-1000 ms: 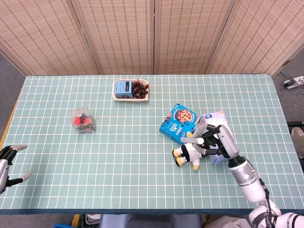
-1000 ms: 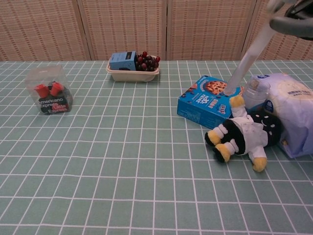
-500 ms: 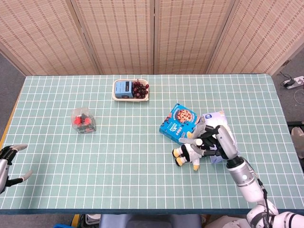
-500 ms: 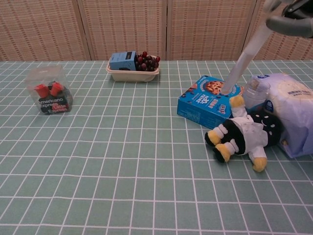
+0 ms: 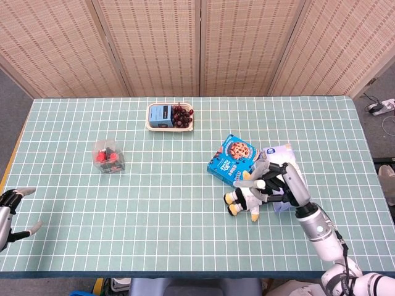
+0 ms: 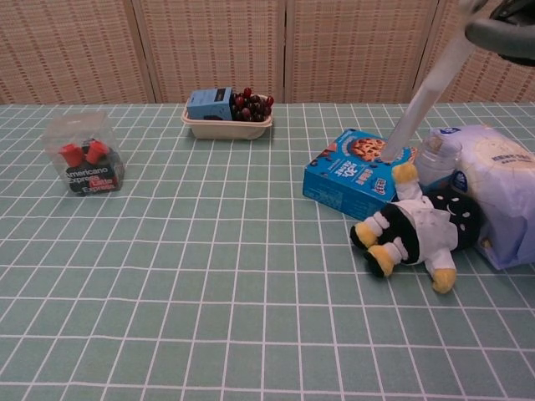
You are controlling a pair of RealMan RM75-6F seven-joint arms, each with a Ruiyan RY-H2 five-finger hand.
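Plush penguin (image 5: 248, 198) lying sideways, feet toward the left, head beneath right hand (image 5: 276, 182), fingers nearly closed, grasping a pale, see-through tube.

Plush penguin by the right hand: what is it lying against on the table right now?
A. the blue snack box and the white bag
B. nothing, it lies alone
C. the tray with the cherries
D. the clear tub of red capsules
A: the plush penguin lies between the blue snack box and the white bag, touching both, under the right hand.
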